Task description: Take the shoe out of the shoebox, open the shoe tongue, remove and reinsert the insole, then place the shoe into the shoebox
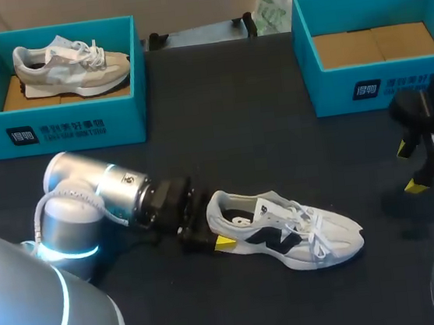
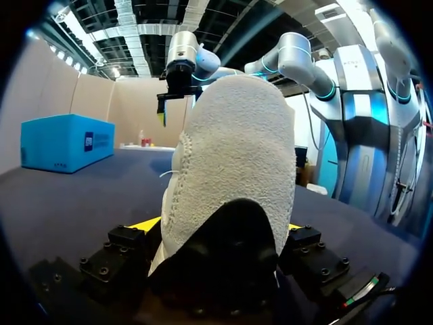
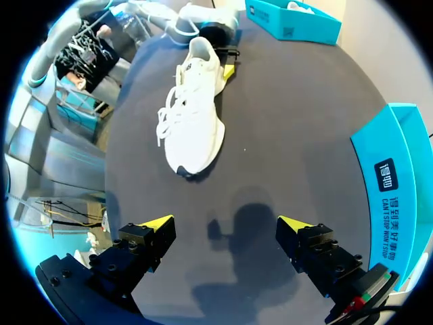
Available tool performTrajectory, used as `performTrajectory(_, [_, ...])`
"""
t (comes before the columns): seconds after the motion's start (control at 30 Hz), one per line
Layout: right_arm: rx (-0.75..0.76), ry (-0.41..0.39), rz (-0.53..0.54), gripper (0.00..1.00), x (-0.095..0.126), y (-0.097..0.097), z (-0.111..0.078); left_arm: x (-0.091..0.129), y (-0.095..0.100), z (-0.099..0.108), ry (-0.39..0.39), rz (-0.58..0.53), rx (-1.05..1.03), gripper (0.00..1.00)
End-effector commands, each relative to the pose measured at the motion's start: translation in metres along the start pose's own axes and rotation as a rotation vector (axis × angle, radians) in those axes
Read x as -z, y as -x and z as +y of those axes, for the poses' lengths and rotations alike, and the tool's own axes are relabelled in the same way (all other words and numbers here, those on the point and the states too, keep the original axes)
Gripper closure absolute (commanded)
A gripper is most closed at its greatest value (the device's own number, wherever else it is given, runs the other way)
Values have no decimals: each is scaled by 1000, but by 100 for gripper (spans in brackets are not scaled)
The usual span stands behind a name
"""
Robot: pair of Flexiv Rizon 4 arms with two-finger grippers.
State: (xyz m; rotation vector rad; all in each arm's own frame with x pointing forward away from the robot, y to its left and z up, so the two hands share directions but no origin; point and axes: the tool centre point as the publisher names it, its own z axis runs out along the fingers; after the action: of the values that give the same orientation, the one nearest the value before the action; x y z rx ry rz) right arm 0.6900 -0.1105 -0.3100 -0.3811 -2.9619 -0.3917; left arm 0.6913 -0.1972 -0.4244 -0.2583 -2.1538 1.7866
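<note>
White sneaker (image 1: pixel 288 237) stands on its sole on the dark table (image 1: pixel 236 121), outside both boxes. The left tool (image 1: pixel 213 231) pinches the sneaker's heel from both sides. Judged purpose: to anchor the shoe while the other arm works on its opening. The right tool (image 1: pixel 411 166) hangs well apart from the sneaker's toe, fingers spread and holding nothing, free to approach the laces (image 1: pixel 312 226). The empty shoebox (image 1: pixel 350 88) stands beyond the sneaker's toe end. A second shoebox (image 1: pixel 64 129), holding another shoe (image 1: pixel 73 65), stands beyond its heel end.
</note>
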Motion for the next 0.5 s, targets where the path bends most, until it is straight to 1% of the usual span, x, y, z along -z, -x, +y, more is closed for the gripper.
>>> performTrajectory(0.03, [0,0,-1,0,0,-1,0,5,-5,1,-11,-42,-5,100])
performTrajectory(0.17, [0,0,-1,0,0,-1,0,15,-8,0,-30,-81,3,100])
performTrajectory(0.43, [0,0,-1,0,0,-1,0,39,-13,4,-53,-191,27,100])
performTrajectory(0.5, [0,0,-1,0,0,-1,0,41,-16,5,-47,-207,23,100])
